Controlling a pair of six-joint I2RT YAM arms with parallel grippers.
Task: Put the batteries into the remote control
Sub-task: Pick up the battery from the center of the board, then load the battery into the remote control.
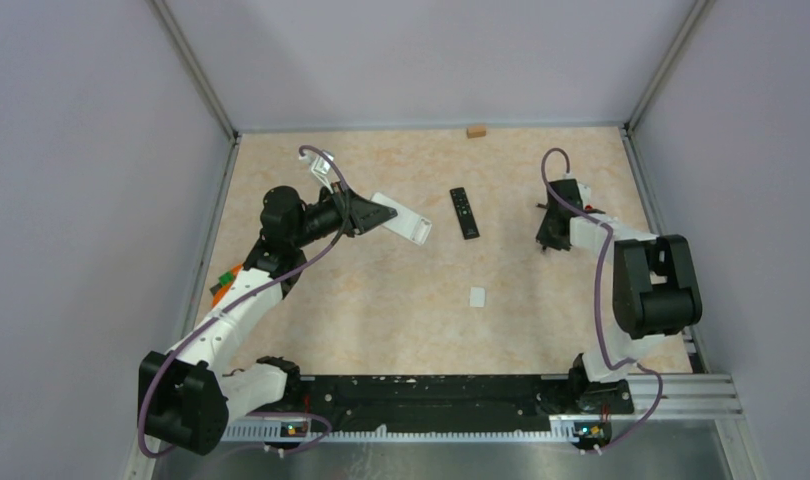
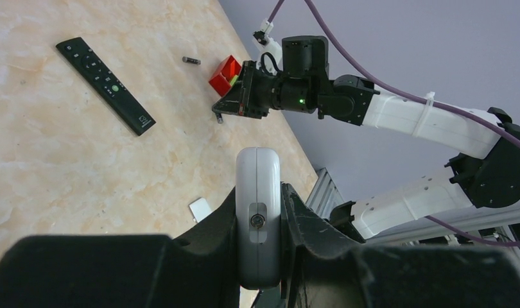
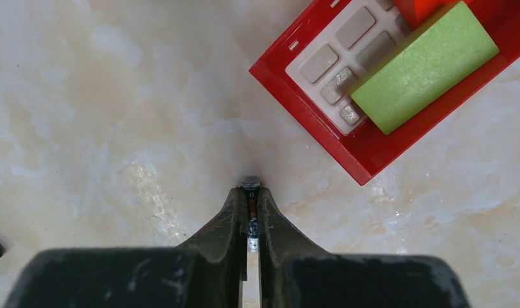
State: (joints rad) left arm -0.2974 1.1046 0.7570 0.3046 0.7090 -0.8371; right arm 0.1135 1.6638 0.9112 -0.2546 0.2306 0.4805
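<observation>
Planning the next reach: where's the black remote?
Top view: the black remote lies on the table's far middle, between the left gripper's white remote and the right gripper.

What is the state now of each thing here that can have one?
Left claw: shut on the white remote, held off the table.
Right claw: shut on a battery, down at the table.
Black remote: lying flat, buttons up.
Second battery: loose on the table.
Red tray: holding a yellow-green block.
Small white piece: flat on the table, untouched.
</observation>
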